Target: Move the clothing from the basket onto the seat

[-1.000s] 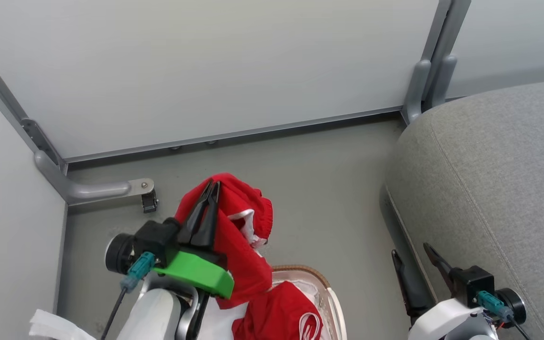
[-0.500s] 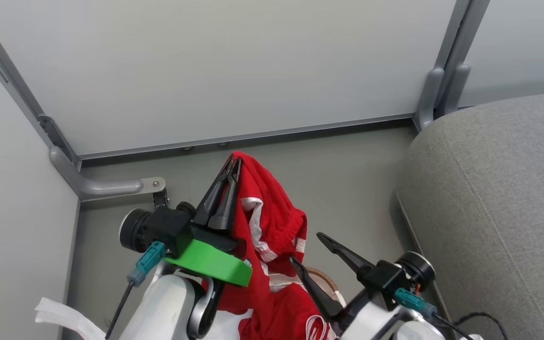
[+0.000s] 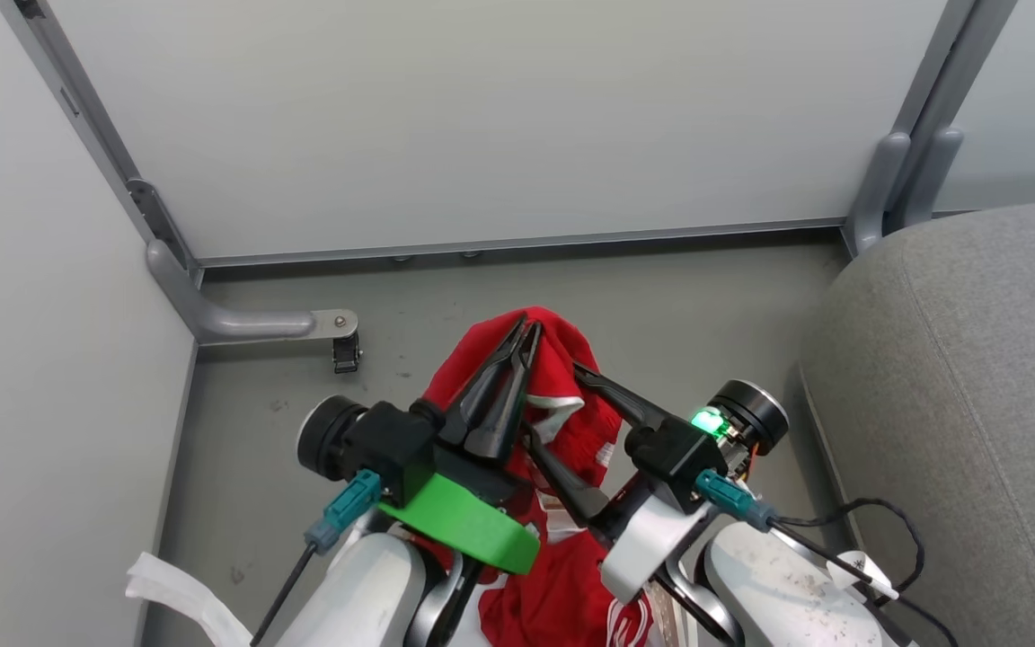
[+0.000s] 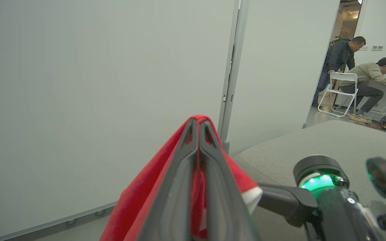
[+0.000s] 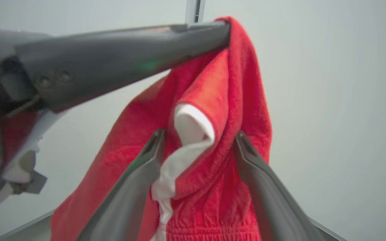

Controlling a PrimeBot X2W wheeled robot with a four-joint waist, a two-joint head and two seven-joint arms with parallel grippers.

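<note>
The left claw [image 3: 526, 325] is clamped on a fold of the red clothing [image 3: 562, 346], which hangs beneath it. The right claw [image 3: 552, 400] has just swung in from beside the seat [image 3: 976, 377]. Its fingers are now spread around the cloth just below the left claw's tips, probably readying a second grip.

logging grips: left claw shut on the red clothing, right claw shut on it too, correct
No. The left claw is shut on the clothing, but the right claw is open, its fingers either side of the fabric; the right wrist view shows it.
</note>
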